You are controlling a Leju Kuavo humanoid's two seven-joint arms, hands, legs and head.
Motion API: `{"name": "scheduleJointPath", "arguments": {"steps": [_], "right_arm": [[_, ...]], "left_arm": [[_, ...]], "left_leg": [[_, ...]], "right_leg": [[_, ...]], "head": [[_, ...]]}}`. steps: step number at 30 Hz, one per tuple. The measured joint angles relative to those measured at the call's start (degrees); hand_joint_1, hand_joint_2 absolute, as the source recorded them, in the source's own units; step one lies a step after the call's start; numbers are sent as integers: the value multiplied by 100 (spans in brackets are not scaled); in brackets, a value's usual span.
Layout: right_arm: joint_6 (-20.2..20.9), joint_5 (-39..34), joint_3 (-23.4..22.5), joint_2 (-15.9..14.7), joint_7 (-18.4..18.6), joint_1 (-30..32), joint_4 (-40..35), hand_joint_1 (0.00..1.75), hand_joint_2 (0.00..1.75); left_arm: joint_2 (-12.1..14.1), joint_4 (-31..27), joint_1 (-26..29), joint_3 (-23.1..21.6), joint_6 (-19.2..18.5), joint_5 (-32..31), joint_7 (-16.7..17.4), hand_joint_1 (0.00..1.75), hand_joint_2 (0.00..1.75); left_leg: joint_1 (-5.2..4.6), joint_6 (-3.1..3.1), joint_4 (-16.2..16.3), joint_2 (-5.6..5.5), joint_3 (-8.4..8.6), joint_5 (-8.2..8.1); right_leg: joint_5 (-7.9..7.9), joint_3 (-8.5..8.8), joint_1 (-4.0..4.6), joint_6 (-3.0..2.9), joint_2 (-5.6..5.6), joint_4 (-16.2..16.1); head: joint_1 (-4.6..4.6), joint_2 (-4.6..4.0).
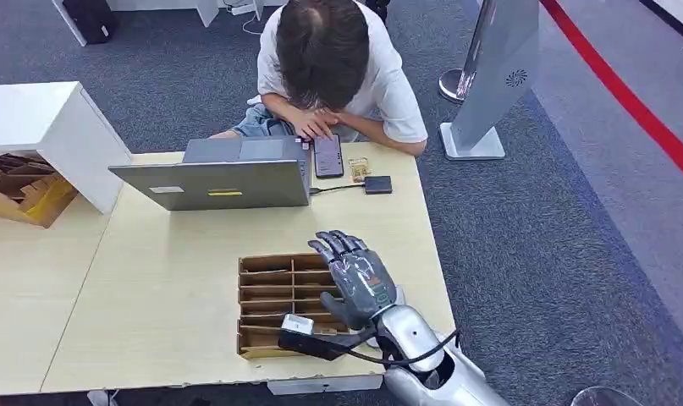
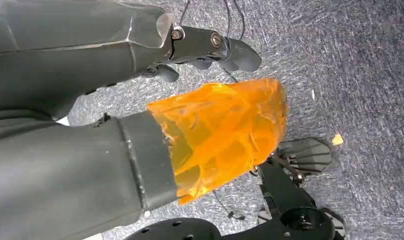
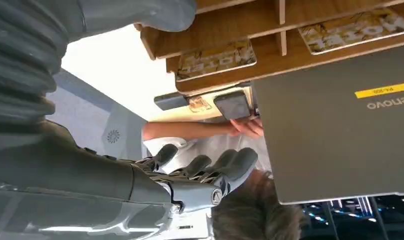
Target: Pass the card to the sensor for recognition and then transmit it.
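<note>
Step in hand, as I judge it: the pick. No card is held yet, so sensor pass and handover are both ahead.

Right hand (image 1: 357,279) hovers over the right end of the card rack (image 1: 270,292), which sits near the worktop's (image 1: 168,279) near edge. Palm faces down, fingers (image 1: 338,244) stretched forward and lightly apart, thumb (image 1: 331,303) tucked toward the rack; nothing in it. I can't tell whether it touches the dividers. Silver forearm comes in over the near right corner, a black cable looped beside it.

Left hand (image 2: 210,50) hangs below, over the carpet, fingers slightly bent with nothing in them.

The cards (image 3: 217,59) stand on edge in the rack's slots, patterned faces showing from the right wrist view. Next move, I reckon: drop the fingers into one slot and pinch a card edge; slots are narrow, so a careful tilt is needed.

Farther off: the laptop (image 1: 228,173), then by the far edge a phone (image 1: 327,156) under a person's hand (image 1: 314,125), another card (image 1: 358,167), and a small black box (image 1: 377,184), probably the sensor.
</note>
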Motion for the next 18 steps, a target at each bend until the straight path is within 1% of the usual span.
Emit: {"name": "scheduleJointPath", "arguments": {"steps": [5,6,11,12,15,18], "right_arm": [[48,-41,90,66,-15,-26,122,42,175],[74,-48,116,81,-15,-41,162,40,175],[120,-98,182,129,-15,-102,378,44,175],[122,-98,190,140,-15,-112,424,42,175],[127,-109,221,149,-13,-133,516,45,175],[140,-114,232,175,-13,-177,592,44,175]], "left_arm": [[0,0,-11,0,-4,-37,15,0,0],[0,0,-15,0,-4,-50,15,0,0],[0,0,-27,0,-9,-83,33,0,0],[0,0,-28,0,-9,-85,44,0,0],[0,0,-31,0,-13,-94,57,0,0],[0,0,-34,0,-18,-101,59,0,0]], "left_leg": [[0,0,0,0,0,0],[0,0,0,0,0,0],[0,0,0,0,0,0],[0,0,0,0,0,0],[0,0,0,0,0,0],[0,0,0,0,0,0]], "right_leg": [[0,0,0,0,0,0],[0,0,0,0,0,0],[0,0,0,0,0,0],[0,0,0,0,0,0],[0,0,0,0,0,0],[0,0,0,0,0,0]], "head": [[-2,0],[0,0],[0,0],[0,0],[0,0],[0,0]]}}
